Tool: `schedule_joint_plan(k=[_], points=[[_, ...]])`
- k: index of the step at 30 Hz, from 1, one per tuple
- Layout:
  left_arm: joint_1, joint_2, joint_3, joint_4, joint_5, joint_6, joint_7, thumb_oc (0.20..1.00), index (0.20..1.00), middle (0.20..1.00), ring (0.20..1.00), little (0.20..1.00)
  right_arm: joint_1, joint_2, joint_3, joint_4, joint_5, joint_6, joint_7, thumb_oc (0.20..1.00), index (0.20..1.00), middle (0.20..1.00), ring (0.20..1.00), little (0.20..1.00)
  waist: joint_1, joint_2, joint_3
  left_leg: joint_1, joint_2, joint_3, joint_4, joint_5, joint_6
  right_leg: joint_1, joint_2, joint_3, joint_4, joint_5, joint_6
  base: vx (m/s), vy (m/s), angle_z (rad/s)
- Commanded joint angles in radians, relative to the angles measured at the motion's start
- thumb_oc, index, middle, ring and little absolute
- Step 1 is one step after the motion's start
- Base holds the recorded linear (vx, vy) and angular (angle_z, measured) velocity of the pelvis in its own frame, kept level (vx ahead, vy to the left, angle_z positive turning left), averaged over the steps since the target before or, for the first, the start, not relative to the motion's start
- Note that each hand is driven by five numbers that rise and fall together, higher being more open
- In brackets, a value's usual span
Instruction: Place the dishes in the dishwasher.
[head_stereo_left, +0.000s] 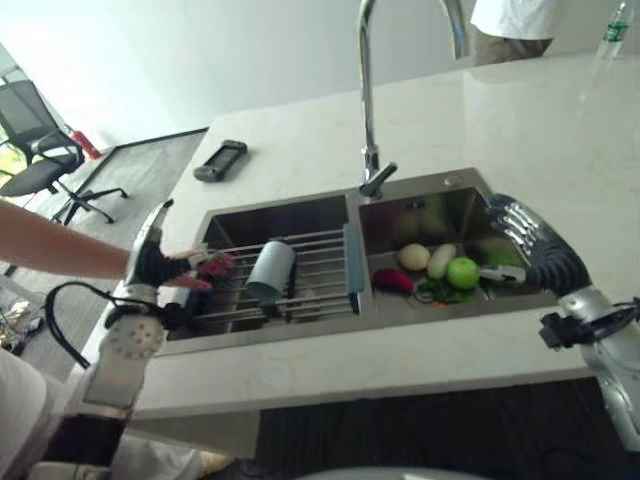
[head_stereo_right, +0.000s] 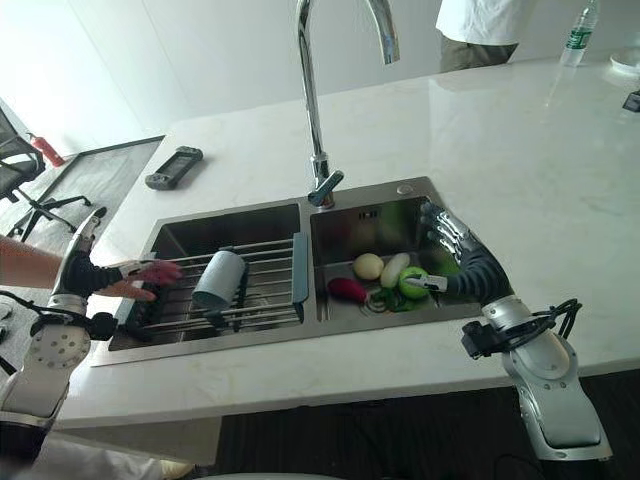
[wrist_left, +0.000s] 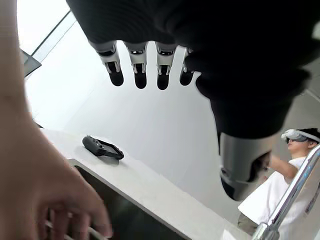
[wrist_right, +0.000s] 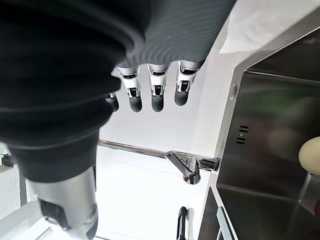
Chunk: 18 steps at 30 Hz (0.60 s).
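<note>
Hovering both hands relaxed and empty, we've got the left hand by the rack and the right hand over the veggie sink.

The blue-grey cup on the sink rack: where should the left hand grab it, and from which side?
The cup lies on its side on the wire rack in the left basin. Probably best to wrap its round body from above. The left hand hovers open at the rack's left end, beside a person's hand, so wait for that to clear.
</note>
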<state>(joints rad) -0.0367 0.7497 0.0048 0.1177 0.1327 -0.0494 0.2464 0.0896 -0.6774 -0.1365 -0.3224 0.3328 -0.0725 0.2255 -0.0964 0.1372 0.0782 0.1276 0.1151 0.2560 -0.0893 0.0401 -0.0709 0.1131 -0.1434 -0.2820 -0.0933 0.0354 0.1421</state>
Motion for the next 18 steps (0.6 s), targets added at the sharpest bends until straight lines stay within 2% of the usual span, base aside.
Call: schedule_joint_plan(k=[1, 5, 10, 18], points=[[-0.089, 0.123, 0.029, 0.045, 0.033, 0.039, -0.031, 1.000, 1.000, 1.000, 1.000, 1.000, -0.082, -0.020, -0.020, -0.022, 0.013, -0.031, -0.019, 1.000, 1.000, 1.000, 1.000, 1.000, -0.022, -0.080, -0.005, -0.001, 0.003, -0.030, 0.002, -0.017, -0.028, 0.023, 0.009, 0.028, 0.006, -0.016, -0.003, 0.01, 0.029, -0.06], [-0.148, 0.164, -0.018, 0.154, 0.028, 0.082, -0.080, 1.000, 1.000, 1.000, 1.000, 1.000, -0.096, -0.039, -0.019, -0.021, 0.015, -0.015, -0.024, 1.000, 1.000, 1.000, 1.000, 1.000, -0.043, -0.070, -0.009, 0.007, 0.002, -0.012, 0.002, -0.020, -0.026, 0.018, 0.007, 0.041, 0.006, -0.011, 0.001, 0.01, 0.017, -0.14], [-0.244, 0.231, -0.069, 0.296, 0.040, 0.084, -0.122, 1.000, 1.000, 1.000, 1.000, 1.000, -0.096, -0.063, -0.042, -0.017, 0.039, -0.008, -0.017, 1.000, 1.000, 1.000, 1.000, 1.000, -0.077, -0.056, -0.016, 0.020, 0.001, 0.021, 0.002, -0.028, -0.022, 0.011, 0.001, 0.057, 0.006, -0.005, 0.009, 0.02, 0.007, -0.18], [-0.260, 0.218, -0.074, 0.320, 0.061, 0.084, -0.132, 1.000, 1.000, 1.000, 1.000, 1.000, -0.082, -0.058, -0.061, -0.006, 0.037, -0.011, -0.005, 1.000, 1.000, 1.000, 1.000, 1.000, -0.094, -0.052, -0.023, 0.030, -0.004, 0.035, 0.002, -0.038, -0.017, 0.005, 0.000, 0.078, 0.006, -0.001, 0.012, 0.01, 0.001, -0.12]])
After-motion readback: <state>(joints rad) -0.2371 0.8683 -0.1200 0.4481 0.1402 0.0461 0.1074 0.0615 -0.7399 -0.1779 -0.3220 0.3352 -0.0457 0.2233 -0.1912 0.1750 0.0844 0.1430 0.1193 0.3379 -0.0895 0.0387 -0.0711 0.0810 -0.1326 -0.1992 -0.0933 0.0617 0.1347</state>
